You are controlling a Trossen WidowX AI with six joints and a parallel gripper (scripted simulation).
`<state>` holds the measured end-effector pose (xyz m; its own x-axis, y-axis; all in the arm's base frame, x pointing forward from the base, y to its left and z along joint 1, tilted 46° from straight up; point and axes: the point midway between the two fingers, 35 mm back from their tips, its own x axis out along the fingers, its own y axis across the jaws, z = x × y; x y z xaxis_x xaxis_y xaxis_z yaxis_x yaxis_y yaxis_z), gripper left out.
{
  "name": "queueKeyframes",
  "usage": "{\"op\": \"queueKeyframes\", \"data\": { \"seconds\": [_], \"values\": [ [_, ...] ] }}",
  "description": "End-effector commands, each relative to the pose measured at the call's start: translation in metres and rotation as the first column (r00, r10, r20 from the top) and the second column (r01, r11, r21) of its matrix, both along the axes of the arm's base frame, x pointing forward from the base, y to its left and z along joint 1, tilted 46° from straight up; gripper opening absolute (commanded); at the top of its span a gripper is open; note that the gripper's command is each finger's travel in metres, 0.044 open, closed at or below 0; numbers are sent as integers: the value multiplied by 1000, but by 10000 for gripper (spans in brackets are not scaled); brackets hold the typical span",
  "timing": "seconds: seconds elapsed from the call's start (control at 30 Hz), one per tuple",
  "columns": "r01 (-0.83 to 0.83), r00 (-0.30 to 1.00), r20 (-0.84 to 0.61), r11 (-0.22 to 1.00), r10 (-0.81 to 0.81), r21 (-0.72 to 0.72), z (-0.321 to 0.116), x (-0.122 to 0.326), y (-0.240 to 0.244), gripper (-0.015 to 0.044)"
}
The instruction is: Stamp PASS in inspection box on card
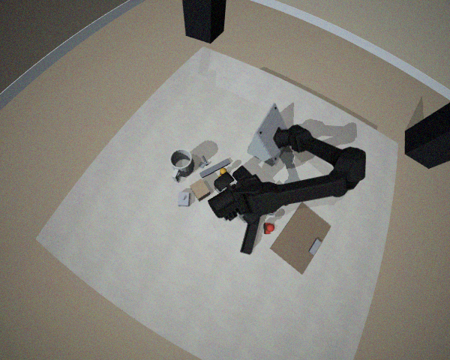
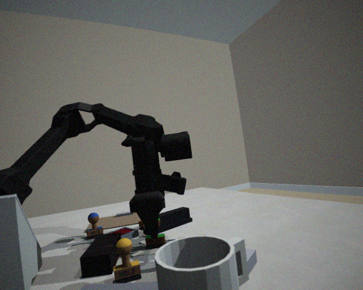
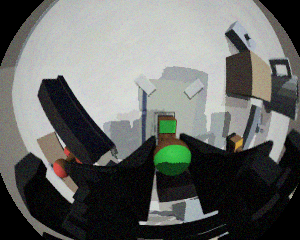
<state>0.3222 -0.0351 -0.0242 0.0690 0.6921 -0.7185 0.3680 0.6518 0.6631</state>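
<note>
My gripper points down and is shut on a wooden stamp with a green knob. The stamp's green-topped base is upright and low over the pale card, at the outlined box, whose far edge shows just beyond the base. Whether the base touches the card cannot be told; its underside and most of the box are hidden. Two white clips lie on the card's far corners. A red ink pad in a grey case sits behind the black block. The held stamp's lettering is not readable.
A yellow stamp, blue stamp, red stamp, black block and long dark tray stand around. A mug, tan block, clipboard and slanted grey panel are farther out.
</note>
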Motion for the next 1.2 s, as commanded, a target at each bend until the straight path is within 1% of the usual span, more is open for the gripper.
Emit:
{"op": "queueKeyframes", "data": {
  "seconds": [0.0,1.17],
  "values": [
    [-1,1000,2,1000,1,4,-1,1,2,0],
    [-1,1000,1,1000,1,3,7,0,-6,0]
  ]
}}
